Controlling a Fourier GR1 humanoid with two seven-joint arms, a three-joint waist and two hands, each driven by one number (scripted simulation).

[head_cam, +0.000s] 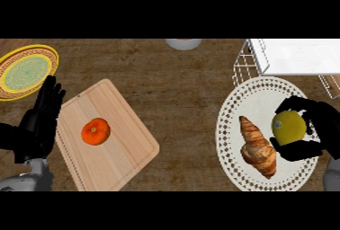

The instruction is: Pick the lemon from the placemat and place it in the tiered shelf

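- Plate (pixel 26 72), yellow-rimmed: far upper left.
- Left hand (pixel 41 121): at left edge, fingers straight and released, holding nothing.
- Cutting board (pixel 126 157): tilted, with an orange (pixel 96 131) on it.
- Placemat (pixel 234 105): round, white, lacy; croissant (pixel 257 148) lies on its middle.
- Lemon (pixel 289 127): over the placemat's right part, just beside the croissant; lifted or resting, cannot tell.
- Right hand (pixel 321 117): fingers and thumb curled round the lemon.
- Tiered shelf (pixel 299 56): white wire, upper right, apart from the lemon.

1. One view only, from the robot's head, facing steeply down onto the tabletop (pixel 179 85).
2. Close in: the tabletop fills it, the tiered shelf (pixel 299 56) is cut off top right, and a forearm (pixel 26 180) enters at each lower corner.
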